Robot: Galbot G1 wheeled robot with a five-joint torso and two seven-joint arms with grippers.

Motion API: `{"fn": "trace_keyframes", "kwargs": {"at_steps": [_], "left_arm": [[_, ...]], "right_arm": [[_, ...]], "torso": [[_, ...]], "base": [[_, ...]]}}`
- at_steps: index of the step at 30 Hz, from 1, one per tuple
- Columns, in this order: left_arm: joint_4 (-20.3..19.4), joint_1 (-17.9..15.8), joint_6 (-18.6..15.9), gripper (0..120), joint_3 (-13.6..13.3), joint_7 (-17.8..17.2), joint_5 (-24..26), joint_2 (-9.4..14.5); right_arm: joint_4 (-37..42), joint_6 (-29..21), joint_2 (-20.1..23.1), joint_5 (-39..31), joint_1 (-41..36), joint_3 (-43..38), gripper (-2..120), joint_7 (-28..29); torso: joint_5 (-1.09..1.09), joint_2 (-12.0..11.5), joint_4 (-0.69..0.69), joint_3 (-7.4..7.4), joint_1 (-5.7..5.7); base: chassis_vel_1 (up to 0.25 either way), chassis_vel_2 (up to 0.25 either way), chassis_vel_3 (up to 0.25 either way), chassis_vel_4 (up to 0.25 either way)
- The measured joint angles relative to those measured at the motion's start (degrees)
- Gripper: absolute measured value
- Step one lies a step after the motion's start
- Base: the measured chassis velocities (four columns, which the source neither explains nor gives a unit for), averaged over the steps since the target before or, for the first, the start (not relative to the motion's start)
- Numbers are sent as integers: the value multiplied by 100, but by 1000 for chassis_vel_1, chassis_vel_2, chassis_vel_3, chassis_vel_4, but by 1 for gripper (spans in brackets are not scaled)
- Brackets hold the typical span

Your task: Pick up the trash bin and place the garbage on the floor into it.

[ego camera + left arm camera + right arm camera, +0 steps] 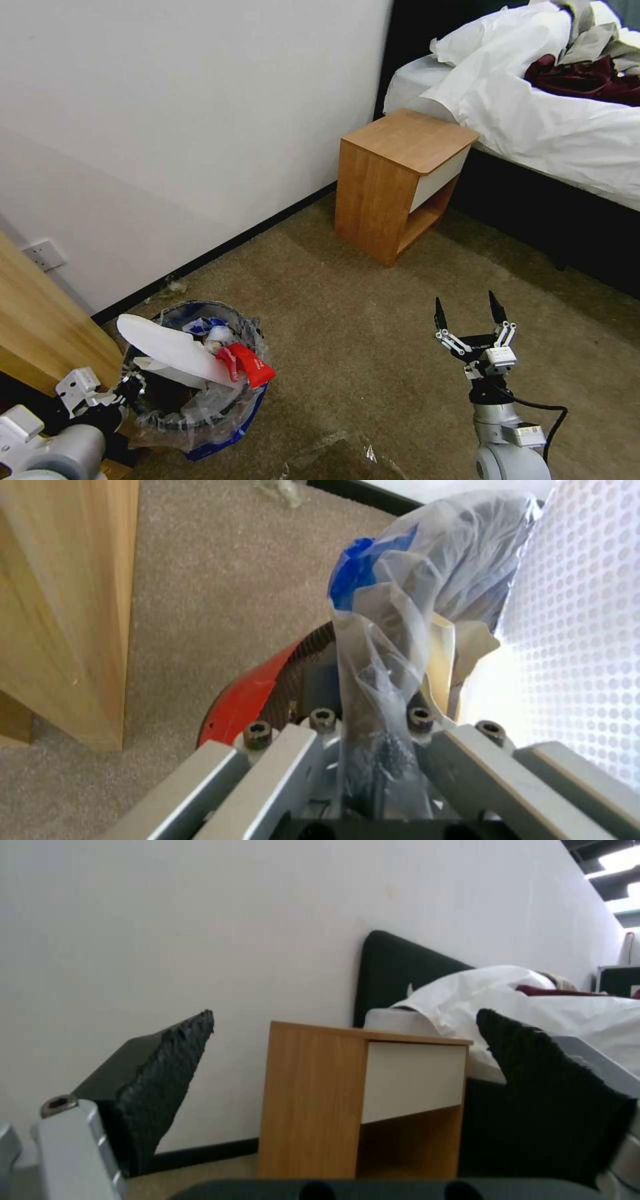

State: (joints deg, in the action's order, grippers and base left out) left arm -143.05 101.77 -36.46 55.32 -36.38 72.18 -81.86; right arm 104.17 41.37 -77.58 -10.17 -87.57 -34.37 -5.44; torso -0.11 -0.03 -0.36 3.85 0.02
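The trash bin [200, 427], blue and red with a crinkled clear liner, stands on the carpet floor [373, 333] at the lower left. It holds garbage: a white slipper [167, 347], a red wrapper [250, 363] and blue-and-white scraps [207, 327]. My left gripper [130, 388] is shut on the bin's near rim. The left wrist view shows the gripper [373, 725] pinching the plastic liner [413, 605] and the red rim [247, 700], with the dotted slipper [580, 630] alongside. My right gripper [467, 313] hangs open above bare carpet; in its wrist view the black fingertips [177, 1050] are spread wide.
A wooden nightstand [393, 187] stands against the wall beside the bed [547, 127]. A wooden furniture panel [47, 320] is close to the bin's left. A small clear scrap [175, 285] lies by the baseboard. Clear plastic lies on the carpet near me.
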Motion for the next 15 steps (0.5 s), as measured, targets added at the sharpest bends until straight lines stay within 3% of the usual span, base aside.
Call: {"fn": "trace_keyframes", "kwargs": {"at_steps": [10, 15], "left_arm": [[54, -10, -9, 0, -69, 35, -21, -15], [278, -157, 28, 0, -150, 126, -15, -17]], "right_arm": [[55, -14, 57, -275, -1, -207, 100, -193], [15, 4, 7, -289, -6, -235, 100, -287]], "torso": [[-1, 0, 0, 0, 0], [-1, 0, 0, 1, 0]], "base": [[0, 0, 0, 0], [0, 0, 0, 0]]}}
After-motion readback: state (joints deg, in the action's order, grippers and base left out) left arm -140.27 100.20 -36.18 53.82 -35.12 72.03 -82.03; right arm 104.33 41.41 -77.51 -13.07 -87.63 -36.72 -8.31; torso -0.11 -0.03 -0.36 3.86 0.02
